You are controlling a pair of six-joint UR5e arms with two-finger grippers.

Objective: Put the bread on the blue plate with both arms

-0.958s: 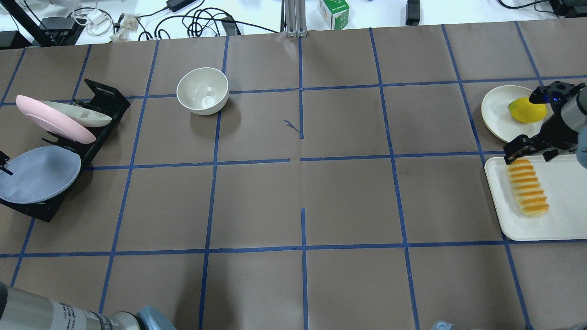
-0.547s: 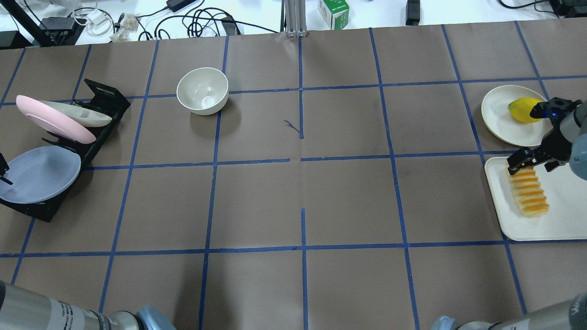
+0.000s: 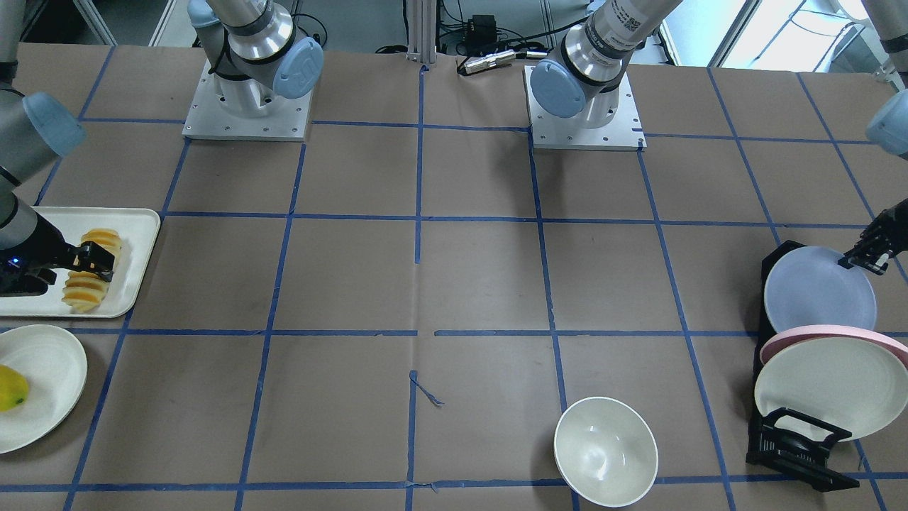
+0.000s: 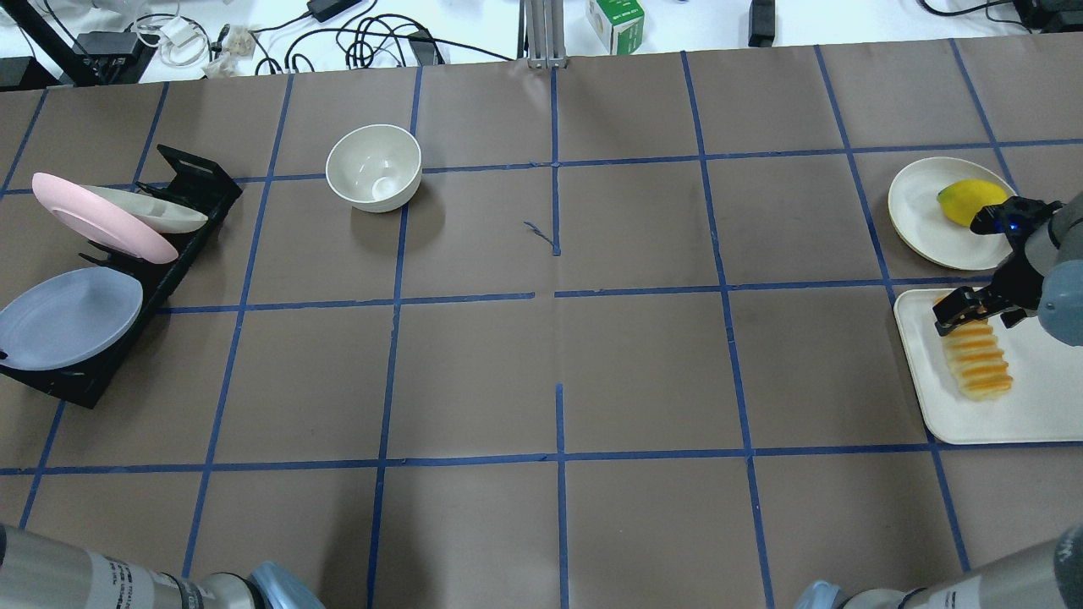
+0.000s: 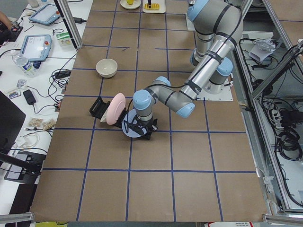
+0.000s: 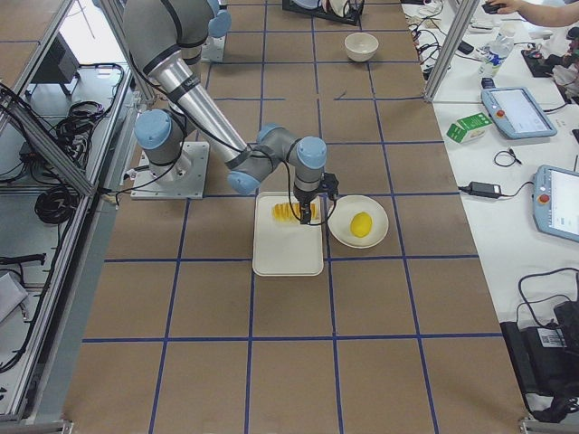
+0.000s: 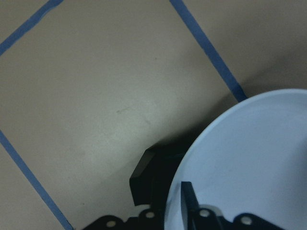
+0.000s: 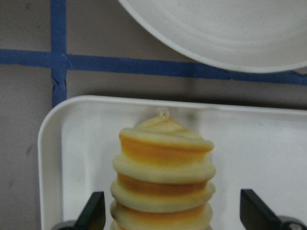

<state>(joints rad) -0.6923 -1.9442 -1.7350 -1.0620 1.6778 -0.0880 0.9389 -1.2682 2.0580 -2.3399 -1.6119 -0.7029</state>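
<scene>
Bread (image 4: 979,362), one, within open right tool (image 8: 172,213); one blue plate (image 3: 816,292) tight in left tool (image 3: 867,257).

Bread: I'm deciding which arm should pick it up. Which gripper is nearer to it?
Right. The right gripper straddles one end of the bread on the white tray; the left gripper is across the table, at the blue plate rim.

The bread (image 4: 977,362) is banded orange and pale yellow; the blue plate (image 4: 68,320) is plain lavender; the brown table (image 4: 643,372) is gridded with blue tape.
</scene>
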